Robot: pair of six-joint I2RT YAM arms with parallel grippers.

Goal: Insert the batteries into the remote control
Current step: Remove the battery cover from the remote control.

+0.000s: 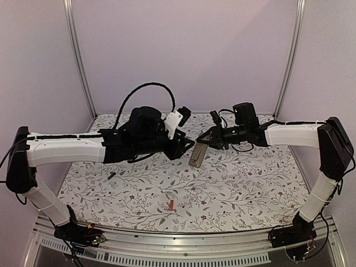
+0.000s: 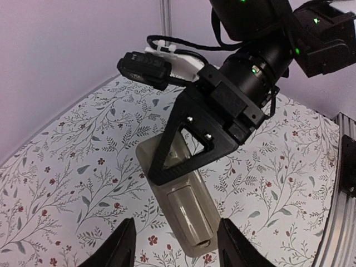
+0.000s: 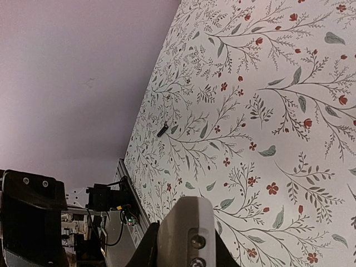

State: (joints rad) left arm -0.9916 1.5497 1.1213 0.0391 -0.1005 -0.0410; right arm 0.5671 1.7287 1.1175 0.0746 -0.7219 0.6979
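Nearest us on the floral counter [image 1: 245,189] is the orange-red battery [image 1: 172,205], lying loose close to the front edge at roughly mid-width, with nothing touching it. Further in and to the left, the dark battery [image 1: 111,175] also lies loose on the counter, just below the left forearm [image 1: 67,150] in the top view. The right wrist view picks it up as a small dark stub well away from the remote. The two batteries are well apart from each other and from either tool. The arms meet at mid-counter. The right tool [image 1: 201,143] is clamped on the remote control [image 1: 198,154], gripping its upper part. The remote is tilted, with its free end hanging down toward the left arm. In the left wrist view we see the remote's grey-beige back facing the camera, with a rectangular panel outline on its lower half; we can't tell what sits there. The left tool [image 2: 176,222] has its fingers apart with nothing between them, framing the remote's free end in its own view but short of touching it. The remote's low end clears the counter. Farthest back are the plain lilac back wall [image 1: 183,50] and the metal frame posts [image 1: 78,55].
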